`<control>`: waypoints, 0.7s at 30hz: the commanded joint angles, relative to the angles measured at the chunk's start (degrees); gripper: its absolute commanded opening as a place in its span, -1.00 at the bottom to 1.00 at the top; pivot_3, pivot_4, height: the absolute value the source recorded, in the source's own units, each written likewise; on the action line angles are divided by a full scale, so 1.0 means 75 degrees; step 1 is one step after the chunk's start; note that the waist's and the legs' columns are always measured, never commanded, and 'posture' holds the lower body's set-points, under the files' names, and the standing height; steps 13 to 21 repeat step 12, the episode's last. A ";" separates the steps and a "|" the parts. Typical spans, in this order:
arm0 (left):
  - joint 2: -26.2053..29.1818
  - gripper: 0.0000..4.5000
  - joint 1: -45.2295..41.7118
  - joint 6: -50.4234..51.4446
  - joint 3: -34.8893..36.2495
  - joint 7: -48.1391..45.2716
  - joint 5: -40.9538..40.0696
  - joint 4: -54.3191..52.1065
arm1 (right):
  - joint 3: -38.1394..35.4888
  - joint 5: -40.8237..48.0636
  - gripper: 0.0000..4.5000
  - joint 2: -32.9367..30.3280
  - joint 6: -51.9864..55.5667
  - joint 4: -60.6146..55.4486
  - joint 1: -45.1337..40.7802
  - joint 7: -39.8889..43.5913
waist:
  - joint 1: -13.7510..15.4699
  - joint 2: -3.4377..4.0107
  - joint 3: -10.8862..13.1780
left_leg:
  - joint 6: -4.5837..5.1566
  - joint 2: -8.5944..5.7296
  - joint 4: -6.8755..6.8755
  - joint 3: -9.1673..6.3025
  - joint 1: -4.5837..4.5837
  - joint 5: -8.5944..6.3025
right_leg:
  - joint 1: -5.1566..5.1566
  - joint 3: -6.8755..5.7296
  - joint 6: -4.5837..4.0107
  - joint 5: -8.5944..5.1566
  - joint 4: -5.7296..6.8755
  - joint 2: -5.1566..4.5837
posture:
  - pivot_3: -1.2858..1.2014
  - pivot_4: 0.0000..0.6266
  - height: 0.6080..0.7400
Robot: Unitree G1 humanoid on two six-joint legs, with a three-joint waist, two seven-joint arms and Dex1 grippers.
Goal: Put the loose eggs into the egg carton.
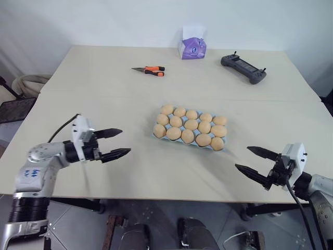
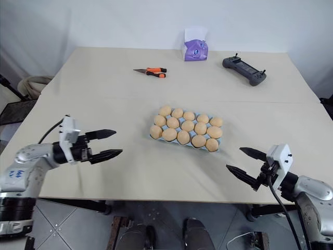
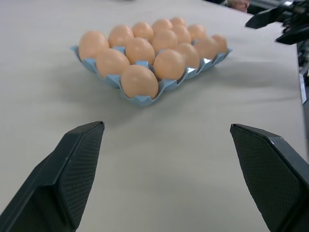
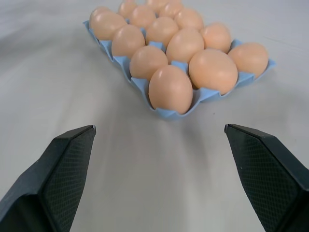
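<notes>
pale desk (image 1: 104, 94) carries the egg carton (image 1: 157, 136), its cups filled with eggs (image 1: 191, 125), long axis crosswise, midway between left claw (image 1: 115, 143) and right claw (image 1: 253, 161), both released, empty.

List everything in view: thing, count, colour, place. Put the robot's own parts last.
table: one, beige, under everything.
egg carton: one, light blue, middle of the table.
eggs: fifteen, tan-orange, three rows of five, one in every cup of the carton; none lies loose on the table.
pliers: one, orange and black handles, far side of the table, left of centre.
tissue box: one, purple with white tissue on top, far edge.
controller: one, dark grey, far right.
left gripper: one, black fingers, open and empty, left of the carton.
right gripper: one, black fingers, open and empty, right of the carton.
</notes>
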 commanded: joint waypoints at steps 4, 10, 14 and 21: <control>0.0642 0.98 0.0151 -0.0297 0.0923 -0.1181 -0.0643 0.0501 | 0.0059 -0.0151 1.00 -0.0388 -0.0282 0.0781 -0.0695 0.0613 | -0.0036 0.0002 0.0001 | -0.0001 0.0002 -0.0013 0.0000 0.0003 -0.0001 | -0.0003 -0.0002 -0.0008 -0.0004 -0.0008 0.0000 | 0.03 -0.52 1.00; 0.0848 0.98 -0.0184 -0.0832 0.0837 -0.1820 -0.0407 0.1574 | 0.0183 -0.0384 1.00 -0.0566 -0.0440 0.1642 -0.1354 0.1046 | -0.0043 0.0004 0.0002 | -0.0004 0.0007 -0.0017 0.0002 -0.0004 -0.0002 | -0.0015 -0.0006 -0.0016 -0.0009 -0.0009 0.0003 | 0.03 -0.52 1.00; 0.0808 0.98 -0.0435 -0.0979 0.0772 -0.1878 -0.0339 0.1937 | 0.0192 -0.0445 1.00 -0.0556 -0.0512 0.1805 -0.1442 0.1131 | -0.0042 0.0004 0.0002 | -0.0005 0.0007 -0.0016 0.0001 -0.0006 -0.0003 | -0.0016 -0.0007 -0.0016 -0.0009 -0.0010 0.0004 | 0.03 -0.52 1.00; 0.0808 0.98 -0.0435 -0.0979 0.0772 -0.1878 -0.0339 0.1937 | 0.0192 -0.0445 1.00 -0.0556 -0.0512 0.1805 -0.1442 0.1131 | -0.0042 0.0004 0.0002 | -0.0005 0.0007 -0.0016 0.0001 -0.0006 -0.0003 | -0.0016 -0.0007 -0.0016 -0.0009 -0.0010 0.0004 | 0.03 -0.52 1.00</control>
